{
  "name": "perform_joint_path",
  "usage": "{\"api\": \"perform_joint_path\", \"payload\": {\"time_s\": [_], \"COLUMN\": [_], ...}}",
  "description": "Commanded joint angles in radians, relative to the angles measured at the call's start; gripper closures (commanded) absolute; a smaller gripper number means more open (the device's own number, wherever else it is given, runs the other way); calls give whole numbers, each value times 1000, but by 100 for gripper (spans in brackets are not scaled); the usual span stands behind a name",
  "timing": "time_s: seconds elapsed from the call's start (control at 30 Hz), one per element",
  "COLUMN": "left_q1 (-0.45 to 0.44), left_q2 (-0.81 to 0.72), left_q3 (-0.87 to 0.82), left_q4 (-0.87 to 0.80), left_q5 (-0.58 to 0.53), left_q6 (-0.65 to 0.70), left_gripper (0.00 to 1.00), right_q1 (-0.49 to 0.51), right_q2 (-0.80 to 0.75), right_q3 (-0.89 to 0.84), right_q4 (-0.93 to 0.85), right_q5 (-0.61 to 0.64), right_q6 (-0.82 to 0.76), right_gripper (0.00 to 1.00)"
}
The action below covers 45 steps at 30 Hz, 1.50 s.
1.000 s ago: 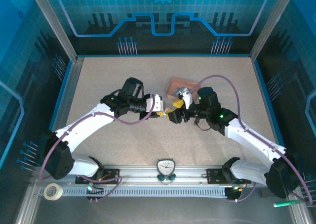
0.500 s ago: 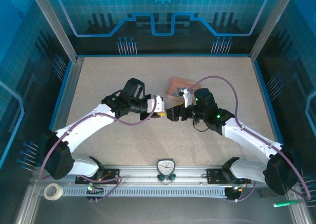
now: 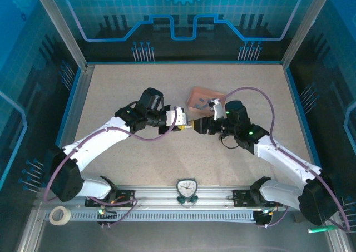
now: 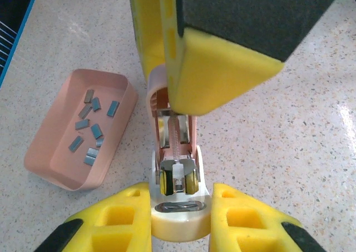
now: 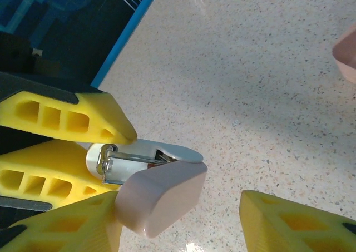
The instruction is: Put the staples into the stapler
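The left gripper [image 4: 180,210] is clamped on the stapler [image 4: 177,152], its two yellow fingers [image 4: 119,218] pressing on either side of the pale rear end. From the left wrist, the stapler runs straight out from between those fingers and lies open, with a spring showing in the metal channel along its middle. The far end of the stapler is tucked under a yellow finger of the right gripper [image 3: 196,126]. From the right wrist, the stapler's pink lid [image 5: 161,199] rests against one finger of the right gripper, and a broad gap separates it from the other finger, so these jaws stand partly open. Just behind the lid lies the silver metal part [image 5: 130,162], reaching back between the left gripper's fingers. In the overhead view the two grippers meet tip to tip near the middle of the table [image 3: 139,85], with the stapler between them. The staples [image 4: 92,131] lie scattered loose in the pink tray [image 4: 114,152], which sits on the table just beside the stapler, apart from both grippers
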Motion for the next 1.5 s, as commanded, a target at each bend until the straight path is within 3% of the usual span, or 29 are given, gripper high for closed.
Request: {"api": "perform_joint_path", "payload": {"time_s": [0.0,0.23,0.4,0.7,0.9,1.1,1.47], "left_q1": [-6,-6,-6,-7,-8,-13,-22], "left_q2": [-13,-55,-67,-21,46,92,100], "left_q3": [-29,-160,-263,-387,-426,-432,-441], "left_q4": [61,360,581,995,1229,1331,1375], "left_q5": [40,65,49,-8,-1,36,51], "left_q6": [-43,-217,-316,-484,-556,-611,-627], "left_gripper": [86,85,85,85,84,83,82], "right_q1": [-46,-165,-271,-273,-241,-236,-235], "right_q2": [-11,-19,-42,-156,-186,-122,0], "right_q3": [-49,-157,-159,-148,-163,-157,-100], "right_q4": [53,224,176,118,194,349,517], "right_q5": [-19,-124,-180,-173,-157,-181,-178], "right_q6": [62,203,218,254,269,284,297], "right_gripper": [45,42,40,40,41,43,46]}}
